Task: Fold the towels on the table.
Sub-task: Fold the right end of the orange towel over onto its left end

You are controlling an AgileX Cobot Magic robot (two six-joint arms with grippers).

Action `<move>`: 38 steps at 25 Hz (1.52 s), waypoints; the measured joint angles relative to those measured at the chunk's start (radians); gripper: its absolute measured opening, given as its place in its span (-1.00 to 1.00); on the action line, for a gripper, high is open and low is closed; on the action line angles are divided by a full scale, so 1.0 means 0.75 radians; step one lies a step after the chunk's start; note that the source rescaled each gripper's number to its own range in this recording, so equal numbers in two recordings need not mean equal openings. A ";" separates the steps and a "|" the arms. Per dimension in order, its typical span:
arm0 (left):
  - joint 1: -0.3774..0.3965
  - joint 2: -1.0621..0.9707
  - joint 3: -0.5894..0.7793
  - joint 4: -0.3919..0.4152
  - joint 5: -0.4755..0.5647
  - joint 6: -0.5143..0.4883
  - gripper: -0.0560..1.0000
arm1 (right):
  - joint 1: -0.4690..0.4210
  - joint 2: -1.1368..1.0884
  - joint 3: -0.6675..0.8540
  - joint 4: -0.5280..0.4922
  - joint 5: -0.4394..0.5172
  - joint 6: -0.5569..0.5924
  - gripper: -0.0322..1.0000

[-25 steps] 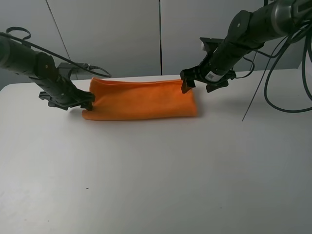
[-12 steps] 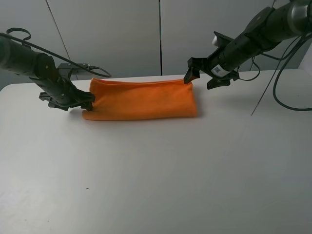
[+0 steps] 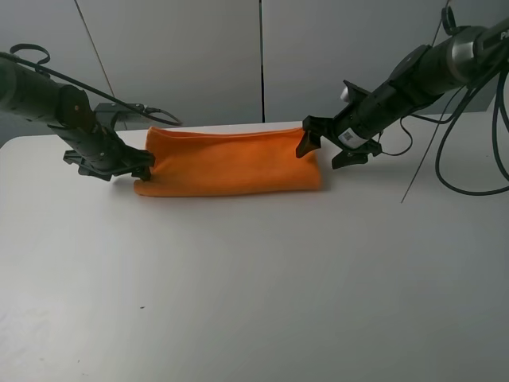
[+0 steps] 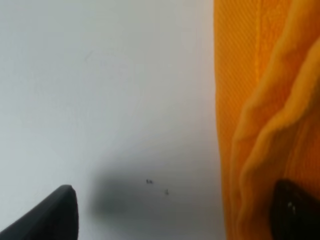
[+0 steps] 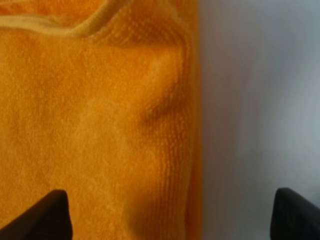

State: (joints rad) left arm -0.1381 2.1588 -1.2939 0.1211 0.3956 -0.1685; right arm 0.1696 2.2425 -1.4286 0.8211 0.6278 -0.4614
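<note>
towel (image 3: 231, 163) runs 9-to-3 o'clock. left gripper (image 3: 143, 165) at its 9 end, right gripper (image 3: 320, 151) at 3, both w/ jaws spread, nothing pinched

The left arm (image 3: 48, 99) and right arm (image 3: 421, 72) stretch low and inward, left fingers (image 4: 50, 217) spread wide, right fingers (image 5: 47, 217) parted too.

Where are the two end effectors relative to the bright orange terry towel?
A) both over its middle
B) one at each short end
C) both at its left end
B: left end effector at one short end of the orange towel, right end effector at the other.
</note>
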 joint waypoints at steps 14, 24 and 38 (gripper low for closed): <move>0.000 0.000 -0.004 -0.002 0.024 0.003 0.99 | 0.154 0.030 -0.005 0.114 -0.069 -0.069 0.99; 0.000 0.000 -0.004 -0.005 0.035 0.003 0.99 | 0.253 0.037 -0.005 0.139 -0.175 -0.069 0.66; 0.000 -0.007 -0.019 -0.026 0.227 0.062 1.00 | 0.220 -0.102 -0.003 0.042 0.030 -0.075 -0.80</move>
State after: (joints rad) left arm -0.1381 2.1537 -1.3085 0.1013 0.5660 -0.1217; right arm 0.3343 2.1664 -1.4309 0.8528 0.6503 -0.5177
